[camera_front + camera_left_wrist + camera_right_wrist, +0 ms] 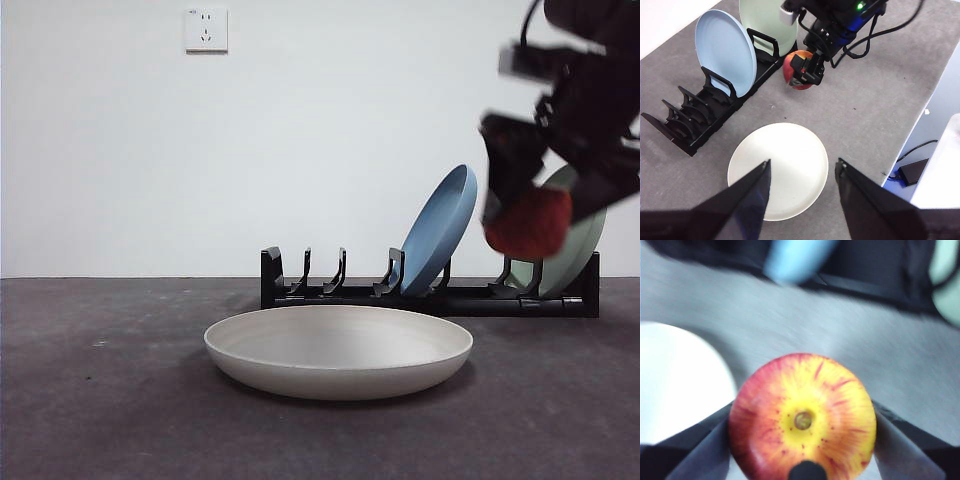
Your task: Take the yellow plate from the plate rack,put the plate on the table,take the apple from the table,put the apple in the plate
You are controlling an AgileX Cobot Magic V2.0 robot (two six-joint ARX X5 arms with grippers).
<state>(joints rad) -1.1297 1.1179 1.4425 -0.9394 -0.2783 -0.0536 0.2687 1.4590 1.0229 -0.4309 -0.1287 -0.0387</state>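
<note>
One risk I see: the yellow plate (338, 350) lies flat on the bench (100, 400), while my right hand (527, 215), closed on the apple (530, 222), hangs off to one side near the plate rack (430, 295). Early release would miss. Left hand (802, 172) waits open, empty.

Plain white wall (320, 140) stood behind, evenly lit. A white wall socket (206, 29) sat high up. Beyond the work surface's edge, a black adapter (912, 170) with cable lay on a pale floor.
</note>
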